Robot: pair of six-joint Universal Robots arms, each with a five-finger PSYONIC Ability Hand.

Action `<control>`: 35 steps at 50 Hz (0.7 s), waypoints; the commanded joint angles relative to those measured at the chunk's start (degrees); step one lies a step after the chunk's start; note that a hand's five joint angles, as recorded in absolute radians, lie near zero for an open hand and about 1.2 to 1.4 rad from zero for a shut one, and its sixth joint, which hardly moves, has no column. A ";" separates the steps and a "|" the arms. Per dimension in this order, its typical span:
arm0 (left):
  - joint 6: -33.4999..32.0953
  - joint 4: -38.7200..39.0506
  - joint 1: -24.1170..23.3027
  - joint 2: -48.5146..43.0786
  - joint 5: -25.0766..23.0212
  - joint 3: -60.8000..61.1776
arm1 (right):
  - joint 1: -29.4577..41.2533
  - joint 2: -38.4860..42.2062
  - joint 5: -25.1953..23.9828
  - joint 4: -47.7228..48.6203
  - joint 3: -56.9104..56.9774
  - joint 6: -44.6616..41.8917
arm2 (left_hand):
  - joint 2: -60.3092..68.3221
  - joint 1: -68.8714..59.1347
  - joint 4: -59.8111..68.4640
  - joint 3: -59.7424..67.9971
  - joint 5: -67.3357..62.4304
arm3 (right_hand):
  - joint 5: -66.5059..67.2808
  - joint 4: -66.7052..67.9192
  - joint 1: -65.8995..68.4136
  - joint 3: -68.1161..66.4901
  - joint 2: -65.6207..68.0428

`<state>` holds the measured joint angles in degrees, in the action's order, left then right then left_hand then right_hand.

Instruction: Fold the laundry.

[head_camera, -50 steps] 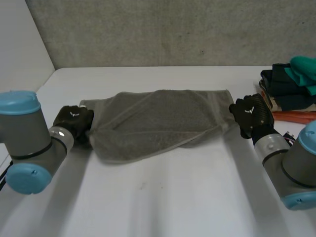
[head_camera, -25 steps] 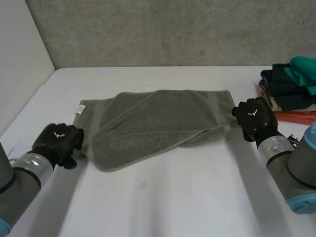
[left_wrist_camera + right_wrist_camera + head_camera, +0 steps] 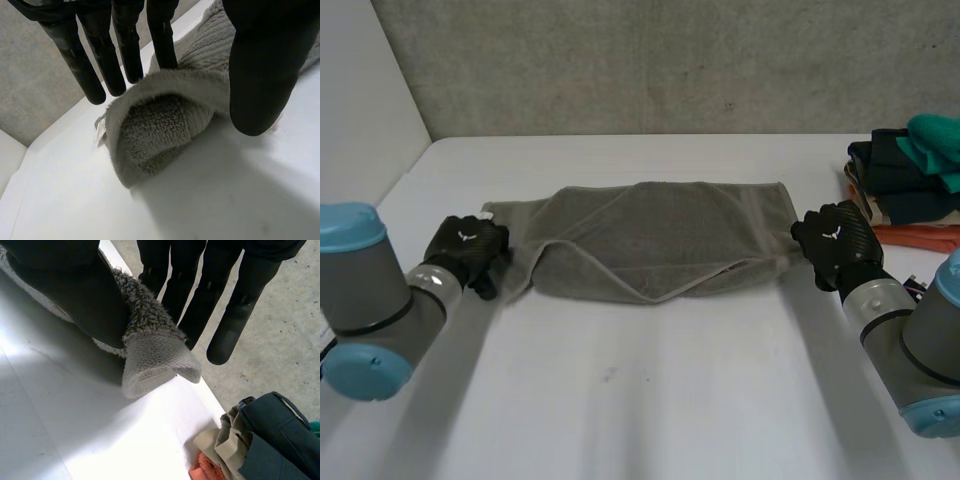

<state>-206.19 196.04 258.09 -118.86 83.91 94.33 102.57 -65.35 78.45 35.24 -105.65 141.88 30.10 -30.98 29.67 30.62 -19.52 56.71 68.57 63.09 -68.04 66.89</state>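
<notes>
The left hand point(image 3: 468, 248) sits at the towel's 9 o'clock end, low over the table point(image 3: 640, 410). From its wrist you can see it pinching: the thumb point(image 3: 260, 70) on one side and the straight fingers point(image 3: 125, 45) on the other, with a doubled-over roll of the grey towel point(image 3: 650, 235) caught between them and bulging out past the fingertips. A small white label point(image 3: 100, 129) sticks out of the towel's hem just beyond that roll.

The right hand point(image 3: 835, 240) is at the opposite end, at 3 o'clock, and it is nipping cloth too. Its thumb point(image 3: 75, 290) presses a corner of the towel against the fingers point(image 3: 200, 285), and the corner's hemmed tip pokes out beyond them, just off the tabletop.

Between the two hands the towel lies stretched across the middle of the table, its long side running from 9 to 3 o'clock. Its far edge, toward 12, is fairly straight. The near part is folded over on itself, and the loose hem sags to a shallow point at about 6 o'clock.

From the right hand, at roughly 1 o'clock, a pile of clothes point(image 3: 905, 170) stands near the table's edge: dark blue-green pieces with a brighter green one on top, and something orange and something beige underneath. Beyond the table, at 12 o'clock, is a rough grey wall point(image 3: 650, 60).
</notes>
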 commanded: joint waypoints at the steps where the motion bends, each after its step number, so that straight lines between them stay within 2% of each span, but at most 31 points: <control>1: 0.00 -3.47 -0.57 -5.59 0.20 -7.31 | -0.36 0.04 0.04 0.00 0.00 -0.03 | 3.32 -2.44 3.75 2.81 -3.91 | 13.29 11.43 16.91 -11.96 13.11; 8: 0.00 -7.51 -1.28 -9.19 0.20 -11.88 | -0.36 0.04 0.04 0.00 0.00 -0.03 | 8.18 -7.30 8.61 7.66 -8.77 | 13.29 11.43 16.91 -11.96 13.11; 12: 0.09 -7.52 -1.72 -9.90 0.02 -12.59 | -0.36 0.04 0.21 0.00 0.00 -0.11 | 38.08 -37.20 38.51 37.57 -38.67 | 13.29 11.43 16.91 -11.96 13.11; 13: 0.61 -7.52 -1.80 -9.64 -0.07 -12.50 | -0.36 -0.04 0.39 -0.08 0.09 -0.11 | 49.78 -48.90 50.21 49.27 -50.37 | 13.29 11.43 16.91 -11.96 13.11; 16: 1.14 -7.51 -1.80 -8.32 0.02 -11.71 | -0.36 -0.13 0.48 -0.35 0.27 0.06 | 49.90 -49.02 50.33 49.38 -50.48 | 13.29 11.43 16.91 -11.96 13.11; 22: 3.07 -8.04 -1.63 3.36 -0.07 -6.88 | -0.79 -4.51 0.74 -5.52 1.67 -0.73 | 49.90 -49.02 50.33 49.38 -50.48 | 13.29 11.43 16.91 -11.96 13.11; 29: 8.52 -9.97 0.74 19.96 -0.07 -1.52 | -4.48 -16.82 0.92 -21.51 8.87 -4.24 | 49.90 -49.02 50.33 49.38 -50.48 | 13.29 11.43 16.91 -11.96 13.11; 32: 11.33 -14.36 3.73 26.56 -0.59 -1.51 | -8.17 -22.87 0.92 -32.38 16.23 -3.98 | 49.90 -49.02 50.33 49.38 -50.48 | 13.29 11.43 16.91 -11.96 13.11; 35: 13.79 -19.28 6.89 30.78 -3.75 -2.65 | -8.88 -24.47 0.92 -38.12 20.12 -4.16 | 49.90 -49.02 50.33 49.38 -50.48 | 13.29 11.43 16.91 -11.96 13.11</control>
<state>-197.07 184.54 259.77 -97.48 83.60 92.52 97.36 -83.07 79.32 11.47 -94.90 138.06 68.33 -64.16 68.48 67.67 -55.43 56.71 68.57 63.09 -68.04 66.89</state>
